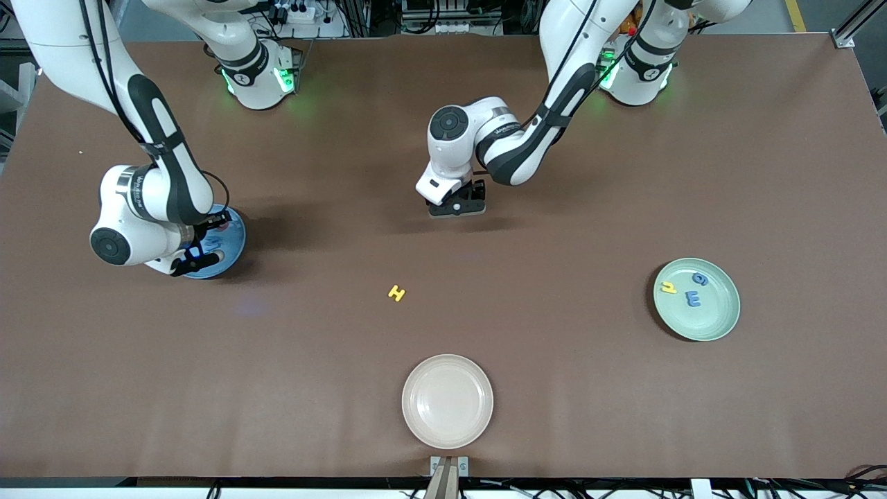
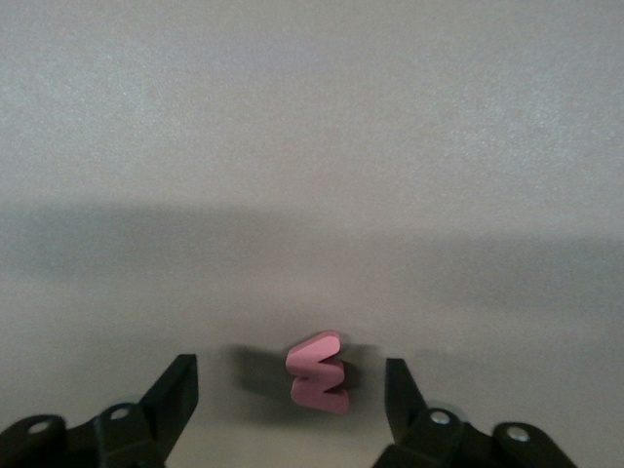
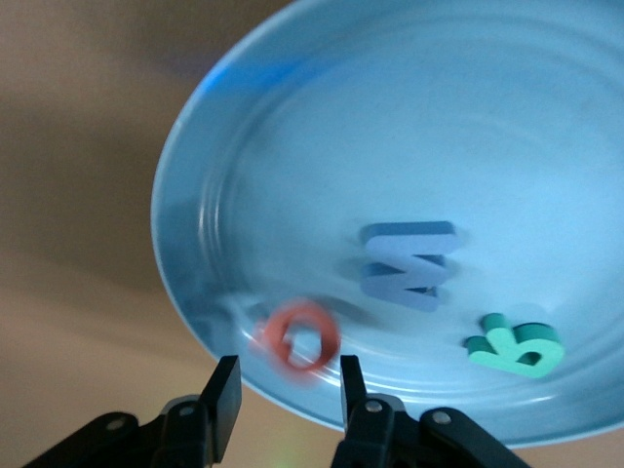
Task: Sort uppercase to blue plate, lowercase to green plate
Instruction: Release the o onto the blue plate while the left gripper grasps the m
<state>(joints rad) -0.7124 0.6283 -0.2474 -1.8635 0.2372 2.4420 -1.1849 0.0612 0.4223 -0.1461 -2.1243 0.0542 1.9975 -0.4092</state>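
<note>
— Left gripper (image 1: 457,208)?
— Low over the middle of the table, fingers (image 2: 175,390) apart, one either side of the pink w (image 2: 317,371). Touching neither. Flat on the table, centred in the gap, a shade toward one finger.
— Long axis?
— Roughly square to the closing line, so a straight pinch across the shorter span. Bound afterward for the green plate (image 1: 721,326) at the left arm's end, beside the yellow hooked letter (image 1: 668,287), blue g (image 1: 700,278) and blue e-like letter (image 1: 692,299).
— Right gripper (image 3: 281,369)?
— Over the rim of the blue plate (image 3: 390,117), fingers narrowly apart with the red Q (image 3: 300,336) between them. Blurred, so probably loose rather than clamped. Blue M (image 3: 409,263) and teal R (image 3: 517,346) lying in the plate.
— Left over?
— Yellow H (image 1: 396,293) on bare table, nearer the front camera than the left gripper; closer to that gripper than to the right one.
— Writing?
— Only the letters themselves. Small print on the right arm's wrist, unreadable.
</note>
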